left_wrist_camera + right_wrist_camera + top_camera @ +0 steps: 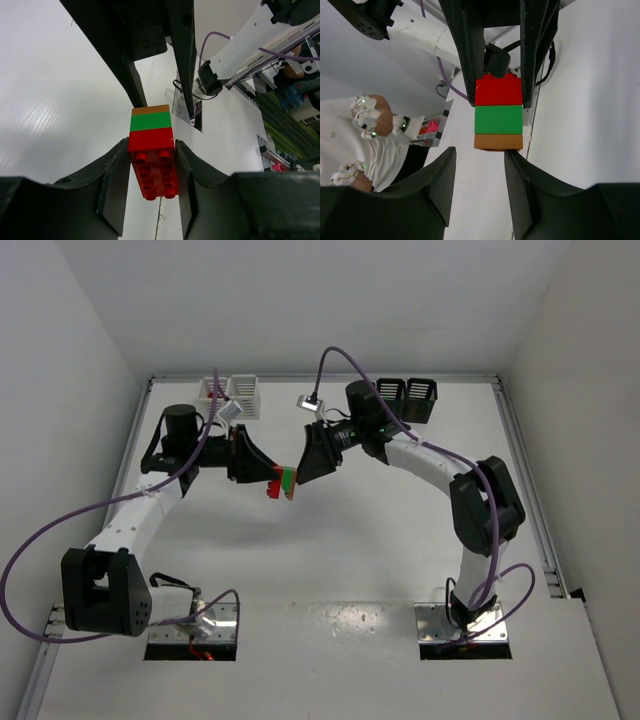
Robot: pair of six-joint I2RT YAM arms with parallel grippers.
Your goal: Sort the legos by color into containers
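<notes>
White table (330,560) below; left gripper (151,152) clamps lego stack (151,122) by red end midair so right gripper (479,152), half-open just short of orange end, can split it; contact unclear

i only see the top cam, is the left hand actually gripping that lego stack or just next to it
observer: Gripping. In the left wrist view the left hand has its fingers pressed on both sides of the red brick.
operator: what else is in the stack
observer: Three bricks in a row: the red one, then a green brick, then an orange-brown brick farthest from the left hand.
operator: right hand got the other end yet
observer: Not visibly. In the right wrist view the right hand has its fingers apart, and the orange-brown end sits just at their tips, unclamped.
</notes>
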